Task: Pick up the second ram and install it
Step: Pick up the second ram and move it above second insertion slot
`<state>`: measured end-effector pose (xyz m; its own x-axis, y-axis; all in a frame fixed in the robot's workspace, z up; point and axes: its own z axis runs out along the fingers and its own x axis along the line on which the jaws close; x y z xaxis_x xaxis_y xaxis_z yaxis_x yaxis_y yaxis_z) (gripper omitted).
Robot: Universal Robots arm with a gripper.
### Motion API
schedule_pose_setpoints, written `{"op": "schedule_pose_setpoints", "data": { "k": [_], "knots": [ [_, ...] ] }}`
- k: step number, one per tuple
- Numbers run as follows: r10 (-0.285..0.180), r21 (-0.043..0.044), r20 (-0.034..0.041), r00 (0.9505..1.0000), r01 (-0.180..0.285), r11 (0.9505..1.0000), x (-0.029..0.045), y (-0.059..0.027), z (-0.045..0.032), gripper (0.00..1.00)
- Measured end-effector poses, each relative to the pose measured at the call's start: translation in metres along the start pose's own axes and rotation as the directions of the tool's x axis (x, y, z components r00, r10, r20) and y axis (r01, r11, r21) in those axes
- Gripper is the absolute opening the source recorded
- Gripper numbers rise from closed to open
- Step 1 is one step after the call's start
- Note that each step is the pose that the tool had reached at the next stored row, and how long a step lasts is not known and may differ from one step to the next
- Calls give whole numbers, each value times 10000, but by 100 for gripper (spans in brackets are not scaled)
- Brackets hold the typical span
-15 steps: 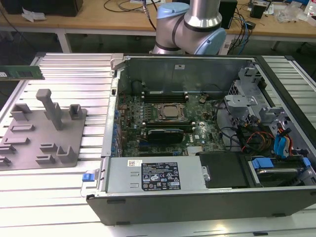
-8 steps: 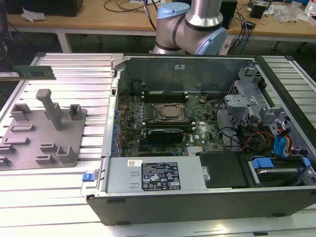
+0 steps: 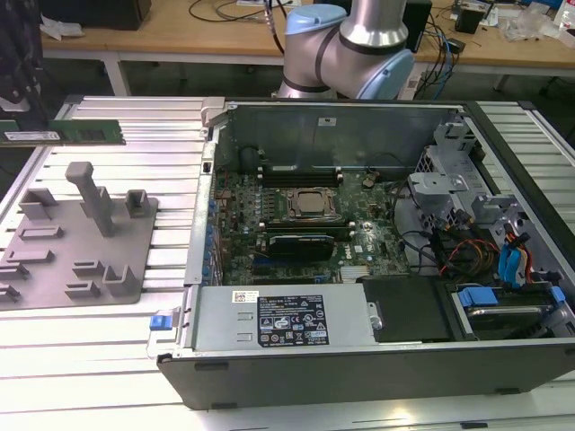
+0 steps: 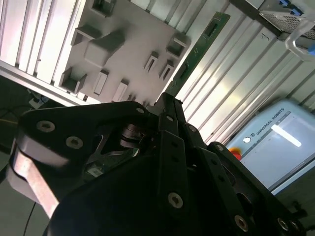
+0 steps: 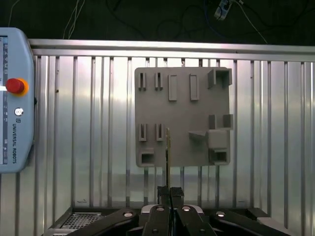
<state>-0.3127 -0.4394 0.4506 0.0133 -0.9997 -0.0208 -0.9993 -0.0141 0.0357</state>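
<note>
Gripping the second ram [image 4: 197, 54] near its middle, the end effector [image 5: 170, 194] has its fingers pinched tight on the stick. It hangs over the grey fixture plate [image 3: 130, 238] at the exterior view's left, well apart from the open computer case [image 3: 359, 117]. Even so, the board could pivot or slip, and a tilted stick would likely clip the case wall or miss the memory slots [image 3: 301, 171]. Underneath is a ribbed aluminium tabletop [image 3: 171, 233] with a teach pendant [image 5: 15, 98] lying on it, and cluttered workbenches [image 3: 180, 36] stand on the far side.
</note>
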Motion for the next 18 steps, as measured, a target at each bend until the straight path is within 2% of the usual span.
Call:
{"op": "schedule_pose_setpoints", "data": {
  "k": [3, 9, 18],
  "knots": [
    [1, 0, 0, 10000, -1, 10000, 1, -87, -3, 9],
    [1, -3, 0, 10000, -1, 10000, 5, -391, -14, 9],
    [1, -6, -1, 10000, -1, 10000, 8, -616, -22, 9]
  ]
}}
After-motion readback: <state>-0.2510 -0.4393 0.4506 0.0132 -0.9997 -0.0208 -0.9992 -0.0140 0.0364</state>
